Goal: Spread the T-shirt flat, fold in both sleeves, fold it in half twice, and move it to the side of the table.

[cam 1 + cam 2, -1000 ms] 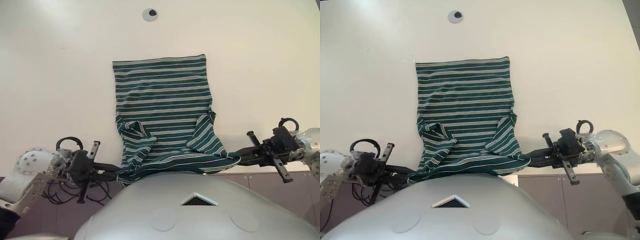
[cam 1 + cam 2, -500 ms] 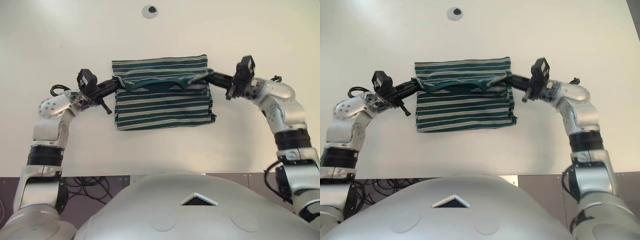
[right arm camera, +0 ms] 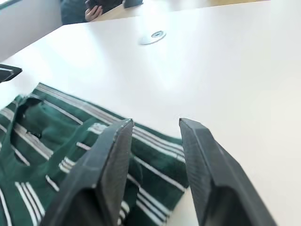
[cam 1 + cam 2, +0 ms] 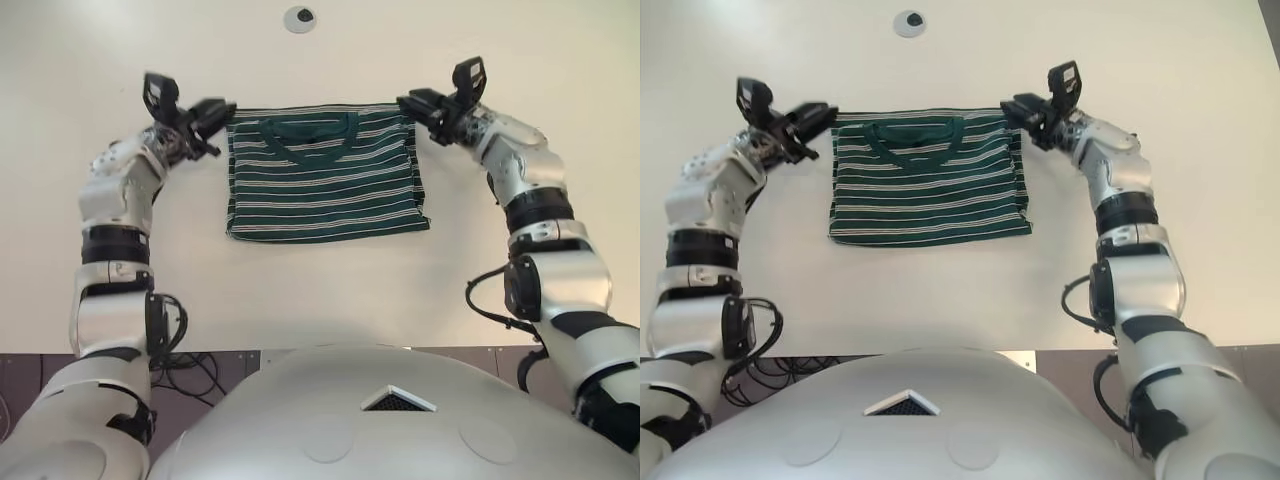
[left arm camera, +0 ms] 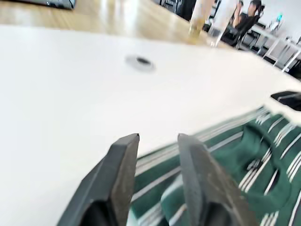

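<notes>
The green T-shirt (image 4: pixel 325 190) with white stripes lies folded in half on the white table (image 4: pixel 520 60), its collar (image 4: pixel 307 128) on top near the far edge. My left gripper (image 4: pixel 214 116) hovers just off the shirt's far left corner, open and holding nothing. My right gripper (image 4: pixel 414 105) sits at the far right corner, open too. In the left wrist view the left gripper (image 5: pixel 157 138) shows a bare gap between its fingers, above the striped cloth (image 5: pixel 244 155). The right gripper (image 3: pixel 155 123) looks the same over the shirt (image 3: pixel 56 155).
A round grey grommet (image 4: pixel 299 20) is set into the table beyond the shirt. Bare tabletop stretches to both sides of the shirt and in front of it. The table's near edge (image 4: pixel 200 350) runs just ahead of me.
Both arms carried the shirt's near end up from the table's front edge and over to the far edge, folding it in half. Both grippers then let go of the cloth.
</notes>
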{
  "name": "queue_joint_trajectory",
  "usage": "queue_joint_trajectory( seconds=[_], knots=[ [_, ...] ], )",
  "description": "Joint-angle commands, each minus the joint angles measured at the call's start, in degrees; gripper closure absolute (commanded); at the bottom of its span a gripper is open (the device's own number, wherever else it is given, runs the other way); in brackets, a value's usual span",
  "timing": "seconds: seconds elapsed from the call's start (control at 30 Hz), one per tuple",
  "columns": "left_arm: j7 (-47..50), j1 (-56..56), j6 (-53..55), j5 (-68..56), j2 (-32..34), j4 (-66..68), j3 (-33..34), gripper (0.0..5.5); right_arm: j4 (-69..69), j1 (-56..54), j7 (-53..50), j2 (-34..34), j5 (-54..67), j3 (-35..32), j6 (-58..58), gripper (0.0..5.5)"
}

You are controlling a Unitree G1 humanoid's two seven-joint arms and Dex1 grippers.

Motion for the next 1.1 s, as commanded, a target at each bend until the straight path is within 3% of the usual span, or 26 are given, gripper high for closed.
queue_joint_trajectory(
  seconds=[0.03,0.1,0.2,0.3,0.37,0.47,0.6,0.73,0.9,1.1],
  knots=[
    [4.69,-4.01,0.09,3.12,-0.63,8.5,1.56,3.58,3.35,-2.9,-1.06,0.6,-1.2,-2.22,-1.63,3.21],
    [2.15,-2.89,-5.44,2.83,-0.84,7.67,3.0,3.58,1.19,-0.92,1.89,0.27,-3.43,-0.89,-8.76,3.21],
    [-14.15,8.89,-14.63,-3.27,-2.53,-12.88,2.18,3.58,-6.05,5.1,9.67,-1.17,-7.58,2.74,-24.88,3.21],
    [-23.66,19.42,-22.12,0.56,-0.76,-25.12,-6.15,3.58,-4.3,6.45,3.7,-5.32,-21.17,10.16,-38.33,3.21],
    [-27.04,23.51,-29.59,7.64,0.88,-25.92,-12.21,3.58,-0.89,5.56,-3.56,-8.04,-31.16,15.08,-42.31,3.21],
    [-32.53,27.04,-32.38,9.92,2.99,-27.63,-16.85,3.58,3.35,4.48,-9.52,-9.99,-39.96,19.88,-44.62,3.21],
    [-35.4,27.24,-33.77,14.61,6.53,-26.47,-20.74,3.58,4.11,5.47,-7.18,-11.95,-42.29,22.77,-47.4,3.21],
    [-27.36,24.48,-38.56,28.75,9.42,-19.77,-24.19,3.58,-4.79,11.34,6.23,-15.31,-34.83,22.83,-47.67,3.21],
    [-6.06,17.06,-44.89,50.64,14.04,-7.76,-29.33,3.58,-28.76,23.87,20.93,-24.55,-24.13,24.35,-41.04,3.21],
    [13.19,7.42,-50.78,63.23,15.58,-1.64,-32.78,3.58,-49.83,31.63,26.65,-26.99,-10.77,24.39,-28.75,3.21]
  ],
)
